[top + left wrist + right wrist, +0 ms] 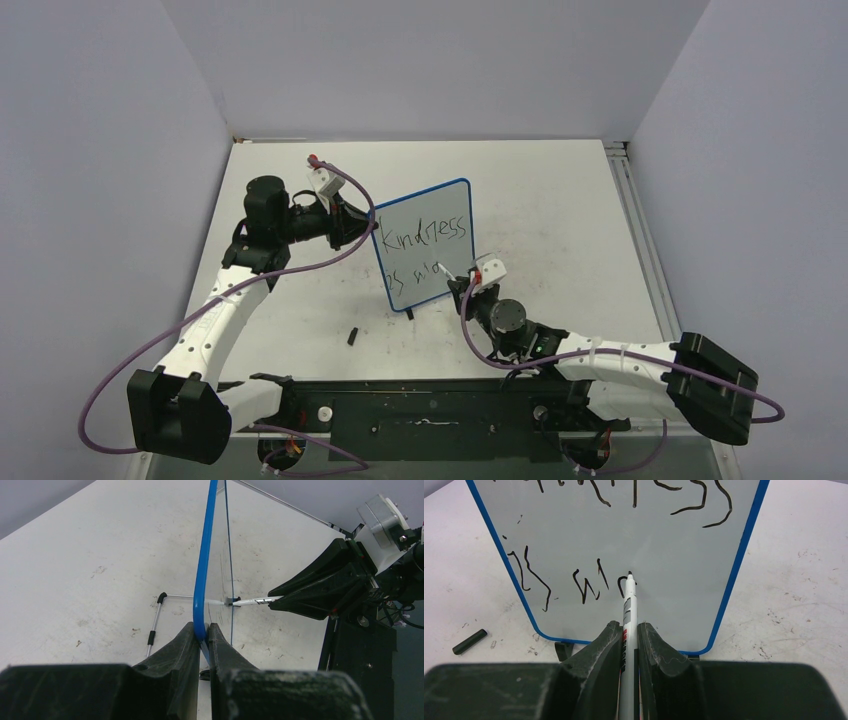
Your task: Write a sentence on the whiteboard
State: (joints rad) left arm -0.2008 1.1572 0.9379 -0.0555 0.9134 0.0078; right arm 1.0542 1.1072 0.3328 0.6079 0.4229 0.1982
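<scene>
Right pincer (pixel 629 627) clamped on marker (pixel 629 602), shaft pointing far, tip touching whiteboard (pixel 684 565) at right end of unfinished sentence (pixel 428 237). Left pincer (pixel 204 628) pinches board's left edge.

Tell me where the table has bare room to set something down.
Bare: the table right of the whiteboard, and the far strip behind it. Crowded: the board, where the left hand clamps its edge and the right hand holds a marker; a black cap lies in front.
</scene>
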